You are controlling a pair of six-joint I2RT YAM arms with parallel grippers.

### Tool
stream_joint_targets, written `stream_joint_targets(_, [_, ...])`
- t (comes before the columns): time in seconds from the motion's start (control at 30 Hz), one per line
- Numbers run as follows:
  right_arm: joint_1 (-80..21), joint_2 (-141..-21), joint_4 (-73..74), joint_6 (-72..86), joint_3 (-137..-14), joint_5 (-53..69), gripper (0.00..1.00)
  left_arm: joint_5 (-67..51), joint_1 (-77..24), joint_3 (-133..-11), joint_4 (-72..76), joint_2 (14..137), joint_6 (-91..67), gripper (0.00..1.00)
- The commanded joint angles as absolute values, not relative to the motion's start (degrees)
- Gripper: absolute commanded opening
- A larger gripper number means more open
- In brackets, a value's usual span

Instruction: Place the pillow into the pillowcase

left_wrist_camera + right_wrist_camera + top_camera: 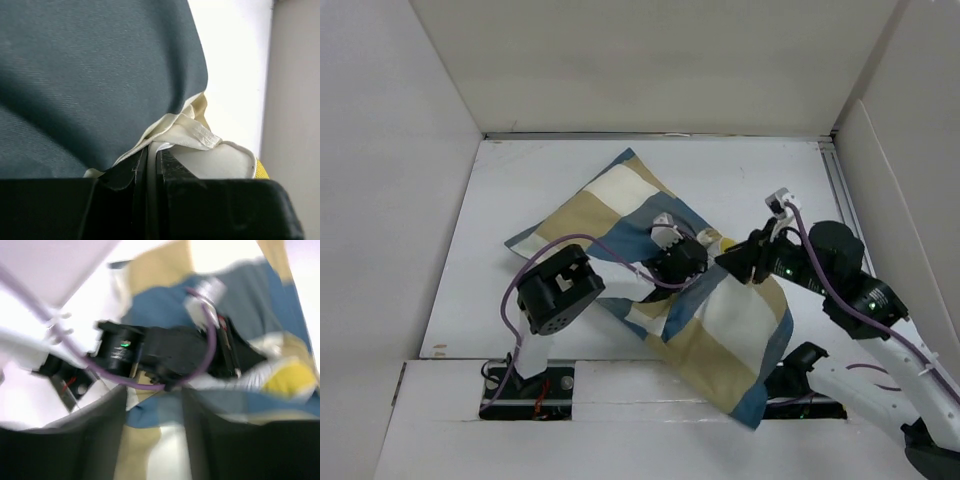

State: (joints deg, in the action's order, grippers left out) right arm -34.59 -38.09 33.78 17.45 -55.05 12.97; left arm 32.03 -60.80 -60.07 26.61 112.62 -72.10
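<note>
Mid-desk (520,200) from above, the left arm (560,290) reaches toward 2 o'clock over the pillowcase (610,205), the right arm (840,275) toward 9 o'clock; left wrist: jaws clamped on its hem beside the pillow (220,160), whose corner pokes out; right wrist: jaws apart.

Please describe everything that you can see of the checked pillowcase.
The pillowcase looks like woven cloth, in big blue, tan and cream checks. It lies diagonally on the white table, puffed and wrinkled, with one corner over the near ledge. The left hand is shut on its cream hem at the opening, where a yellow-edged corner of the pillow shows.
</note>
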Motion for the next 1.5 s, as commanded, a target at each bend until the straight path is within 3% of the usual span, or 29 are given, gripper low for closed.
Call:
stream_joint_targets(0.0, [-35.0,-40.9,18.8,14.8,-61.1,25.4,0.60,33.1,-53.2,-53.7,-1.9,111.9,-63.1,0.00])
stream_joint_targets(0.03, [-35.0,-41.6,22.4,14.8,-61.1,22.5,0.93,33.0,-52.1,-54.4,-2.9,106.9,-61.8,0.00])
stream_joint_targets(0.07, [-35.5,-42.1,23.9,14.8,-61.1,18.8,1.00,33.0,-50.8,-55.2,-3.9,104.4,-60.6,0.07])
stream_joint_targets(0.17, [-35.5,-40.5,27.6,16.8,-62.2,0.4,1.00,34.2,-50.8,-59.7,-7.4,96.1,-54.7,0.32])
stream_joint_targets(0.23, [-35.5,-40.5,27.6,17.3,-61.5,-10.4,1.00,34.2,-50.8,-62.0,-8.7,93.1,-52.0,0.57])
stream_joint_targets(0.37, [-34.3,-45.5,27.6,20.7,-57.1,-16.1,1.00,31.7,-50.8,-64.1,-7.7,88.2,-46.9,0.59])
stream_joint_targets(0.5, [-33.8,-51.0,9.7,23.5,-46.8,-11.2,1.00,27.7,-50.8,-64.1,-7.6,85.4,-44.9,0.80])
stream_joint_targets(0.53, [-33.8,-53.2,5.8,23.5,-44.8,-10.0,1.00,25.9,-50.8,-63.5,-7.0,84.1,-43.2,0.81])
stream_joint_targets(0.67, [-32.5,-62.0,-4.5,24.9,-41.0,-5.8,0.81,21.1,-51.4,-62.1,-1.9,82.2,-39.2,0.83])
stream_joint_targets(0.83, [-30.1,-70.4,-17.4,27.3,-36.8,1.9,0.78,12.2,-50.7,-60.9,5.2,83.7,-37.3,0.90])
stream_joint_targets(1.1, [-30.1,-74.3,-16.8,29.6,-37.4,9.0,0.81,11.7,-50.7,-66.8,-2.4,95.6,-40.3,0.88])
stream_joint_targets(1.2, [-30.8,-76.1,-11.5,30.1,-39.0,9.1,0.81,13.1,-50.7,-65.7,-2.4,96.7,-41.6,0.75])
stream_joint_targets(1.3, [-32.2,-76.1,-9.7,30.1,-37.5,7.5,0.81,13.6,-50.7,-65.0,-1.8,97.4,-42.2,0.68])
stream_joint_targets(1.43, [-32.7,-72.5,-9.1,31.6,-34.1,8.1,0.81,13.6,-50.7,-65.0,-1.8,99.3,-42.2,0.41])
stream_joint_targets(1.47, [-32.7,-71.4,-9.1,32.2,-33.5,8.1,0.81,13.6,-50.7,-65.0,-1.8,99.8,-42.2,0.26])
